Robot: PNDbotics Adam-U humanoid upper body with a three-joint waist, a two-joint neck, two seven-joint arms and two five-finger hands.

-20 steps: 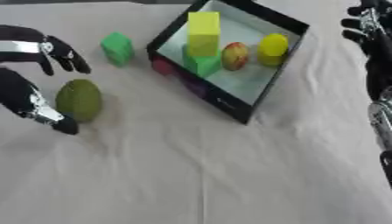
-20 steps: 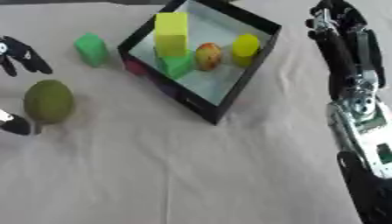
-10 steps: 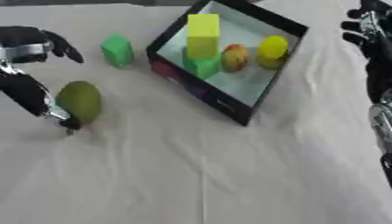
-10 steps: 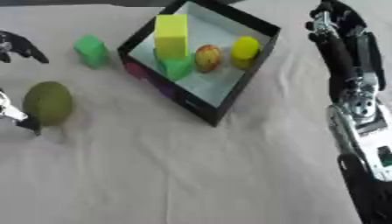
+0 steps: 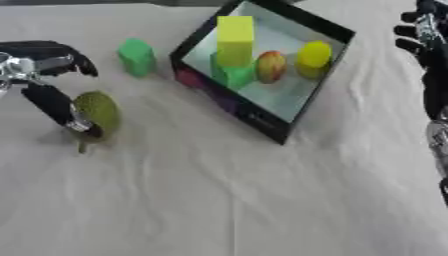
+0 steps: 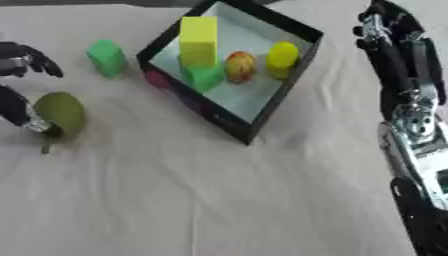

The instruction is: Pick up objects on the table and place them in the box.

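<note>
Left eye view. The worktop (image 5: 262, 200) carried a pale, wrinkled cloth. A black-walled box (image 5: 262, 65) stood toward the far centre, turned with one corner nearest the camera. Inside it were a tall yellow block (image 5: 234, 34), a green block (image 5: 229, 75) at that block's foot, a red-and-yellow round fruit (image 5: 270, 66) and a yellow rounded object (image 5: 313, 56). A second green block (image 5: 136, 56) stood on the cloth just outside the box, on its left. An olive-green, pear-shaped fruit (image 5: 98, 111) lay on the cloth at the left, well apart from the box. The left hand (image 5: 39, 67) was at this fruit: its thumb lay against the fruit's near-left side, and its fingers were curled above and behind the fruit, apart from it. Whether the fruit was off the cloth could not be told. The right hand (image 5: 422, 35) showed at the upper right edge, dark fingers with part of the silver-and-black hand and wrist; whether the fingers were spread or closed could not be told.

Right eye view. The right arm (image 6: 411, 125) ran along the right edge, its hand uppermost beside the box and touching nothing. The left hand showed only in part at the left edge, against the fruit.
</note>
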